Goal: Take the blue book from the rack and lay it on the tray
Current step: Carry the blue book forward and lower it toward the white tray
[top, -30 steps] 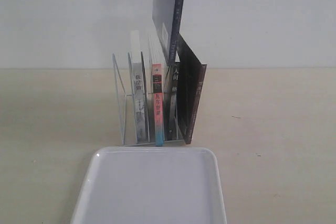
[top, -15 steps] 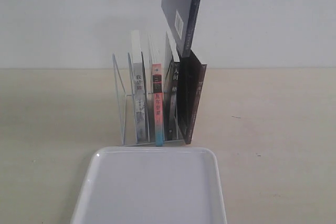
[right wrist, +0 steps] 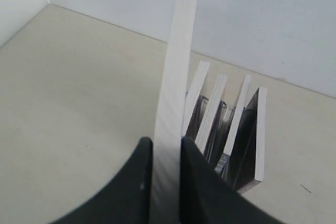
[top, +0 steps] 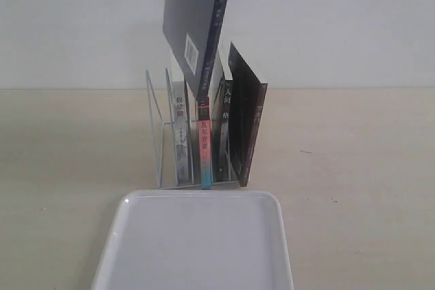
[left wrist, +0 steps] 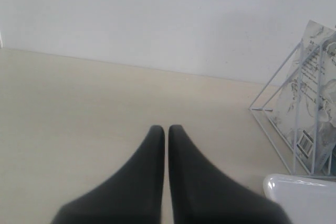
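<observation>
The blue book [top: 194, 18] hangs in the upper centre of the exterior view, lifted clear of the rack. It is tilted so that its lower corner overlaps the tops of the standing books. Its greyish back cover with a barcode faces the camera, the dark spine is on its right side, and its top is cut off by the frame edge.

The pale table [top: 353, 188] fills the lower half of that view. The tray [top: 121, 216] lies bare at the bottom centre, its far rim just in front of the rack [top: 155, 127]. The rack stands in the middle of the frame and holds a grey-spined book [top: 179, 134], a red-and-teal-spined book [top: 204, 147] and two dark books [top: 248, 127], the rightmost leaning.

In the right wrist view the right gripper [right wrist: 165, 142] is clamped on the blue book's page edge, one black finger on each cover. In the left wrist view the left gripper [left wrist: 166, 129] has its fingers pressed together over bare table, holding nothing.
</observation>
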Controlling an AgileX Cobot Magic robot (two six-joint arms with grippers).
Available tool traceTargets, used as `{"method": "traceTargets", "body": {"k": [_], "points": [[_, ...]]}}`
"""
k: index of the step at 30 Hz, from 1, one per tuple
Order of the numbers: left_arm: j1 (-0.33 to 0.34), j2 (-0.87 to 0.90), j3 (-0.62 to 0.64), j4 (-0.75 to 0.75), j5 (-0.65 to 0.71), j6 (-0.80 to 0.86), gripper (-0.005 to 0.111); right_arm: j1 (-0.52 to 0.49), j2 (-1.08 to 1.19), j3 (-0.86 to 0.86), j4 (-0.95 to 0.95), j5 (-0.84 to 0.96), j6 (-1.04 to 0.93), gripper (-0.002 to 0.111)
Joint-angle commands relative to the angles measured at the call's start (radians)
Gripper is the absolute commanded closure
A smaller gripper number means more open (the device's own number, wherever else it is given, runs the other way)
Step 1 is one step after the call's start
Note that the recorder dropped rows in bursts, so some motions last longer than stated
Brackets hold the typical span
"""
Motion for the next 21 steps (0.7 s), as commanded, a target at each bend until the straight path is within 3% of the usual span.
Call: {"method": "traceTargets", "body": {"k": [1, 11, 21], "points": [[0.003, 0.003, -0.004, -0.01, -0.007, -0.009, 0.103, 0.002, -0.04, 0.069, 0.0, -0.028, -0.02, 0.108], [0.003, 0.003, -0.004, -0.01, -0.007, -0.009, 0.103, 0.112, -0.181, 0.38, -0.007, -0.029, -0.009, 0.108], [0.003, 0.003, -0.004, -0.01, -0.007, -0.009, 0.103, 0.193, -0.282, 0.796, -0.109, -0.219, 0.18, 0.108]]}}
